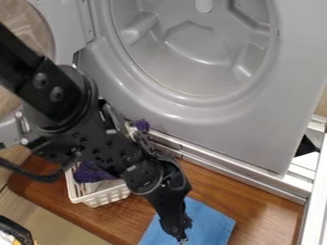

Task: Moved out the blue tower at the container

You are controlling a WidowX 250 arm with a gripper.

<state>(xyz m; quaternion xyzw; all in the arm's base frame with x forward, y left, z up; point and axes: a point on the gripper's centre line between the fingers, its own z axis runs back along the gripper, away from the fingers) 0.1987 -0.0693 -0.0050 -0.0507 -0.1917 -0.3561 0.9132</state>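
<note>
The black gripper [181, 233] is low in the view, over the left part of the blue towel [209, 223]. That towel lies flat on the brown wooden board, outside the container, and runs out of view at the bottom edge. Whether the gripper touches the cloth is unclear. The container, a white plastic basket [106, 196], stands to the left, partly hidden by the arm. Inside it is a dark purple cloth [91, 172].
A grey machine front with a round drum opening [191, 48] rises behind the board, its open door at the upper left. A metal rail [236, 172] runs along its base. White framing [313, 191] stands at right. A dark object [14, 230] sits lower left.
</note>
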